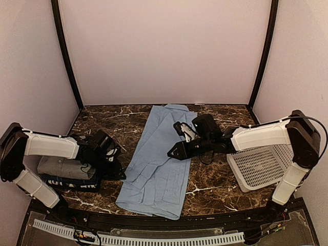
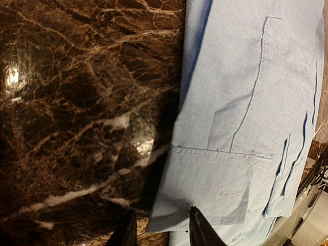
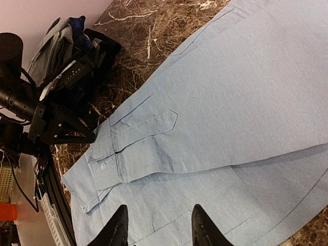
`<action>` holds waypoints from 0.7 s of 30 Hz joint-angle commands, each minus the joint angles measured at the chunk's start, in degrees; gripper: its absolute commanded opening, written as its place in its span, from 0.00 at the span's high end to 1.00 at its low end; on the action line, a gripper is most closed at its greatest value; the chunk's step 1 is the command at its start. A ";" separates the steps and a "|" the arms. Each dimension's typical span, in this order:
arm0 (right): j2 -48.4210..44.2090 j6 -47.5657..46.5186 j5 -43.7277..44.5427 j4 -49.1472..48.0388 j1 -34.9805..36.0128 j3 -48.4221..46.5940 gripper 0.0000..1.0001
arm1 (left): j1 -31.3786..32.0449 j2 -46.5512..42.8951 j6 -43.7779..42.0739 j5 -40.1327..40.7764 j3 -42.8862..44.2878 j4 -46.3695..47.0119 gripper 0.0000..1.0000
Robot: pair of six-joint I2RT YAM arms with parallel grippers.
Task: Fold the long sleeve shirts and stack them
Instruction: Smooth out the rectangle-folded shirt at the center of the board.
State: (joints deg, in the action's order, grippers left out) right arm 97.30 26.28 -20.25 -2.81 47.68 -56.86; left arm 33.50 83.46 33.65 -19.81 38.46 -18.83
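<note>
The light blue shirt [image 1: 160, 159] lies flat and long down the middle of the table, sleeves folded in over the body. The grey shirt [image 1: 62, 166] lies folded on the dark navy shirt [image 1: 69, 182] at the left. My left gripper [image 1: 119, 174] is open at the blue shirt's left edge; in the left wrist view [image 2: 161, 228] its fingers straddle the corner of a sleeve cuff [image 2: 210, 187]. My right gripper [image 1: 171, 153] is open and empty just above the shirt's middle; in the right wrist view [image 3: 158, 225] it hovers over cloth near the buttoned cuff [image 3: 105, 166].
A white lattice basket [image 1: 261, 165] stands at the right, under the right arm. The dark marble table [image 1: 102, 123] is bare at the back left. The folded stack also shows in the right wrist view [image 3: 56, 43], behind the left arm [image 3: 46, 110].
</note>
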 commanded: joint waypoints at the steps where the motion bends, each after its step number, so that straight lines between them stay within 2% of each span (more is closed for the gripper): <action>1: -2.77 0.78 0.30 -3.31 -0.31 1.62 0.61 | 1.10 0.69 0.09 1.41 1.40 -2.27 0.68; 8: -4.19 1.02 0.95 -3.78 -0.32 3.43 0.62 | 2.78 0.07 1.04 -0.65 4.34 -3.79 0.91; 12: -4.73 1.09 1.33 -3.78 -0.31 3.94 0.63 | 3.92 -0.24 0.39 -1.88 7.47 -6.47 1.00; 16: -5.14 1.23 1.81 -3.42 -0.31 4.21 0.63 | 4.98 -0.27 0.25 -3.49 9.58 -8.64 1.00; 21: -5.36 1.23 4.06 -1.47 -0.31 3.93 0.63 | 5.25 -1.60 3.27 -10.04 11.23 -8.18 1.00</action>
State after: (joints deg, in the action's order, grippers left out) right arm 93.95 27.16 -18.72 -4.43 47.68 -53.25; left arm 38.33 84.20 34.92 -23.88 47.51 -24.95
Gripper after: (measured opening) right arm 0.368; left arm 0.007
